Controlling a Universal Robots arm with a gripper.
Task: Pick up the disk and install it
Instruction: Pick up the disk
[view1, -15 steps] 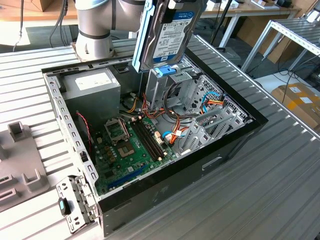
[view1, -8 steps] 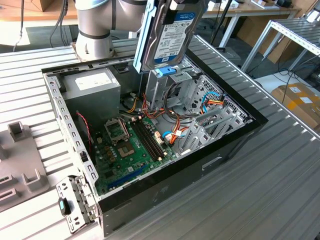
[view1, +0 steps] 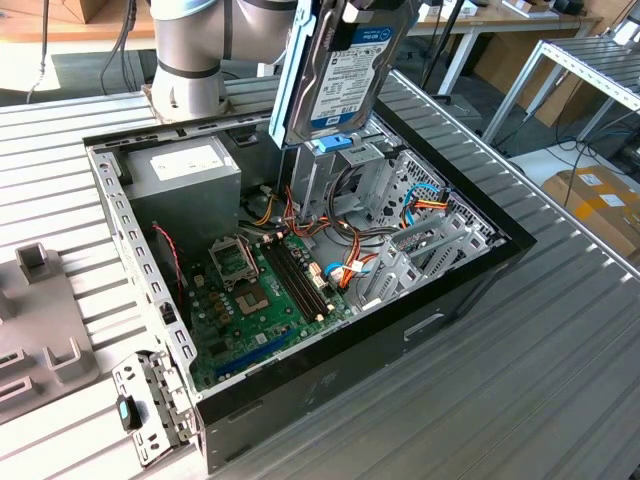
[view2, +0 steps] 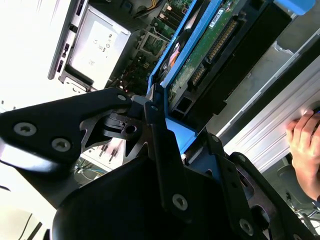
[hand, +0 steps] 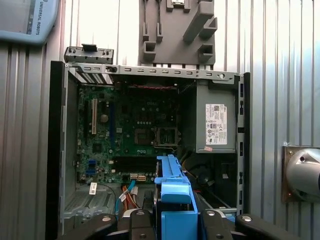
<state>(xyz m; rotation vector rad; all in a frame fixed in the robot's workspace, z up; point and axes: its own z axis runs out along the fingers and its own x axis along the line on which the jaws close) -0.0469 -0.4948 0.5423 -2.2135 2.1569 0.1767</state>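
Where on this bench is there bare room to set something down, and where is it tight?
Bare: ribbed metal tabletop between the open black computer case and the exterior view's right edge. Crowded: inside the case, where orange cables lie beside the metal drive cage beneath the silver blue-railed disk.

The disk (view1: 342, 70) is a flat silver-metal hard drive with a white and blue label and blue plastic rails along its long edges. It hangs in the air on edge, nearly upright and slightly tilted. In the exterior view it sits at 12 o'clock with its label face showing, above the open computer case (view1: 400, 345). The second wrist view shows its green circuit-board underside.
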